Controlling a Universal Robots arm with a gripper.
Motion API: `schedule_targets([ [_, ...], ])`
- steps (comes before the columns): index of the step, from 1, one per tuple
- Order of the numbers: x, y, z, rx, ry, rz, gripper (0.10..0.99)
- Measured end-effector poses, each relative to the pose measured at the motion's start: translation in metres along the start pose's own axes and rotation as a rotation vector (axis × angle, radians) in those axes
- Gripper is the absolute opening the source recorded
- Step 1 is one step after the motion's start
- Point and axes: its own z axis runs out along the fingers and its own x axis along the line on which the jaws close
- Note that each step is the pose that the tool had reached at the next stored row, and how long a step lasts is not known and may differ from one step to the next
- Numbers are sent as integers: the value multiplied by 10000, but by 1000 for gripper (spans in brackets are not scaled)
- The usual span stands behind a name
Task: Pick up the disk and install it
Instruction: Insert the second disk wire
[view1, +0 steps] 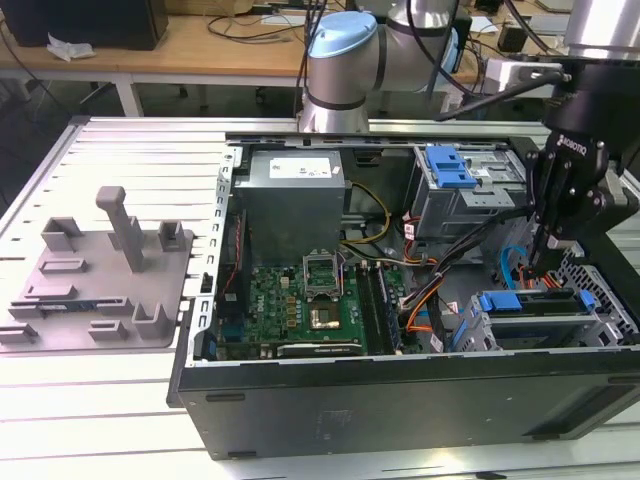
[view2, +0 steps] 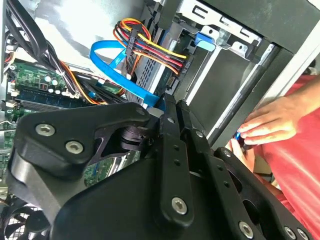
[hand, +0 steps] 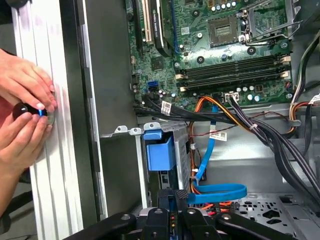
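Dark side wall of open computer case (view1: 400, 400) nearest, lying on slotted metal surface (view1: 100, 410). Grey fixture plate (view1: 100, 280) beside case, toward the exterior view's left. Green motherboard (view1: 300, 305) inside case, with orange and blue cables running toward drive cage.

Disk (view1: 527, 303) seated in lower drive cage at the exterior view's right, blue carrier frame facing up. Tool (view1: 553, 262) lowered just above that cage. In first wrist view, fingers (hand: 176, 196) drawn together, tips just beside blue frame; contact with it not discernible.

Person's hands (hand: 25, 85) outside case wall, pinching small dark knob. Farther back, grey box (view1: 295, 200) with white sticker, then upper bay with blue latch (view1: 450, 168). Arm (view1: 345, 60) behind case; wooden surface (view1: 230, 45) beyond.
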Motion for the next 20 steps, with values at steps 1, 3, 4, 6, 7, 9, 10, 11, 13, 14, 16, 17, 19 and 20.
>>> schedule_targets([
  [1, 16, -2, 5, -8, -73, 1, 161],
  [3, 49, -6, 15, -27, -237, 3, 161],
  [4, 62, -8, 19, -34, -310, 4, 161],
  [6, 107, -14, 34, -63, -584, 6, 161],
  [7, 122, -16, 39, -73, -682, 6, 161],
  [9, 150, -20, 47, -92, -860, 7, 161],
  [10, 173, -22, 55, -108, -1017, 7, 161],
  [11, 206, -27, 65, -132, -1237, 7, 161],
  [13, 232, -32, 74, -146, -1378, 8, 161],
  [14, 249, -37, 79, -155, -1457, 7, 161],
  [16, 293, -54, 93, -177, -1671, 4, 161],
  [17, 325, -64, 104, -194, -1827, 3, 161],
  [19, 376, -77, 121, -220, -2078, 1, 161],
  [20, 391, -81, 125, -227, -2146, 0, 161],
])
